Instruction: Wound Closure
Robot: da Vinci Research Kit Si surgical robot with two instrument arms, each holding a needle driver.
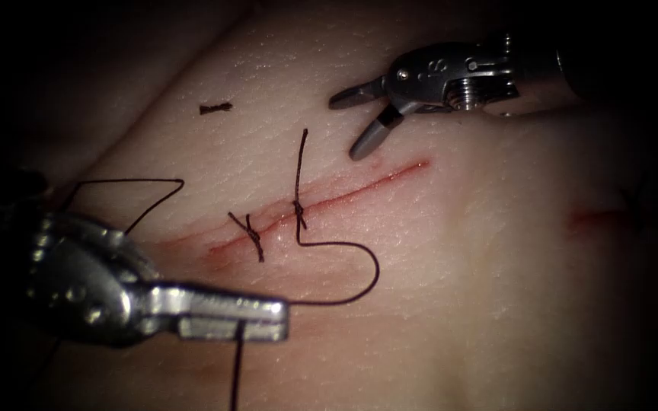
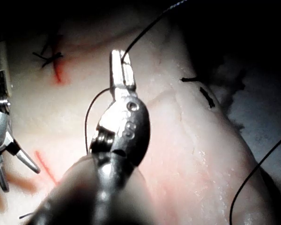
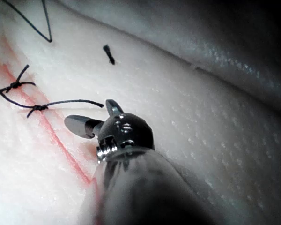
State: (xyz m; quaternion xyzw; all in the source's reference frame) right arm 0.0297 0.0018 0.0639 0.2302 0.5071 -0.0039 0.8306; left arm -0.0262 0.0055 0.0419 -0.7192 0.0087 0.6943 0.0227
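The cut (image 1: 359, 190) runs slantwise across the tissue (image 1: 496, 304) with red fluid along it. Two knotted stitches cross it, one (image 1: 253, 233) further left and one (image 1: 298, 207) nearer the middle. From the middle knot the thread (image 1: 371, 266) curves right and down to my left tool (image 1: 272, 312), whose jaws are shut on it on the left side of the cut; more thread hangs below them. The same shut jaws (image 2: 122, 70) grip thread near their tip. My right tool (image 1: 346, 125) hovers above the cut's right end, jaws open and holding nothing (image 3: 94, 116).
A short cut end of thread (image 1: 215, 108) lies on the tissue above the cut. A slack thread loop (image 1: 127, 183) lies at the left by the left tool's wrist. A second red mark (image 1: 595, 221) sits far right. The tissue falls away into dark on the left.
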